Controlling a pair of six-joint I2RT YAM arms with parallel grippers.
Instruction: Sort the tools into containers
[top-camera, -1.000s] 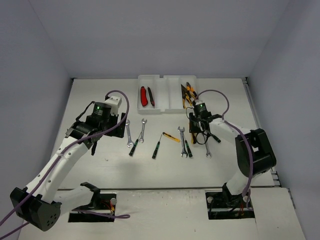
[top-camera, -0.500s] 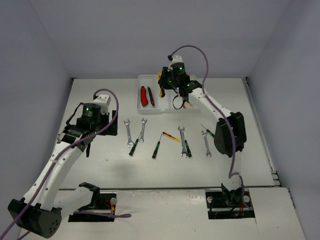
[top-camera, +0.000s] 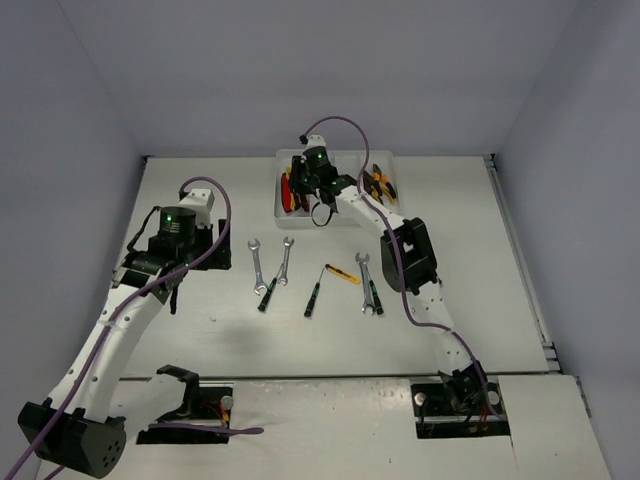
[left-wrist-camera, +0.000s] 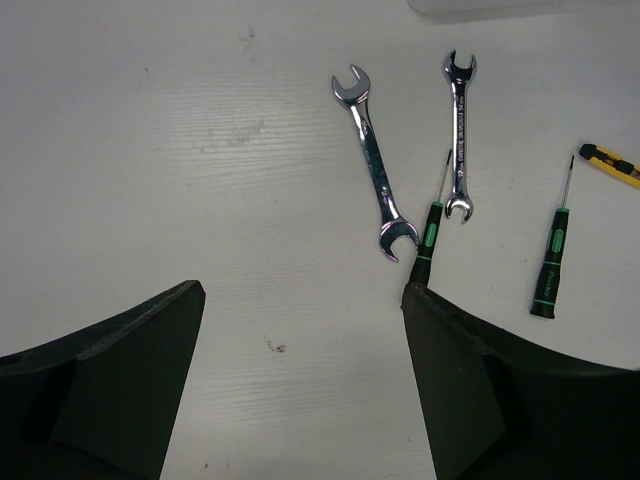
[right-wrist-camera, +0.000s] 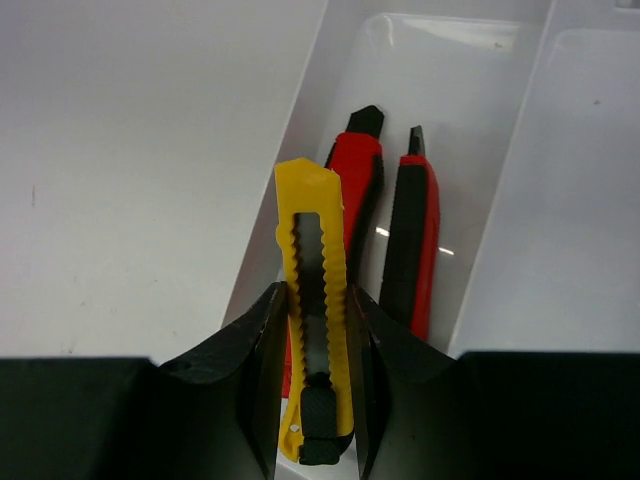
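My right gripper is shut on a yellow cutter and holds it over the left slot of the translucent white tray, where two red cutters lie side by side. In the top view this gripper is over the tray's left end, and orange-handled pliers lie in the right slot. My left gripper is open and empty above bare table, left of two silver wrenches and two black-green screwdrivers. It also shows in the top view.
On the table in front of the tray lie wrenches, screwdrivers, a small yellow cutter, and another wrench beside a screwdriver. The right arm's elbow hangs over the table's right part.
My right arm has swung from the tools at the table's right up to the tray and then leftward to its left slot, carrying the yellow cutter. My left gripper has drawn back slightly to the left.
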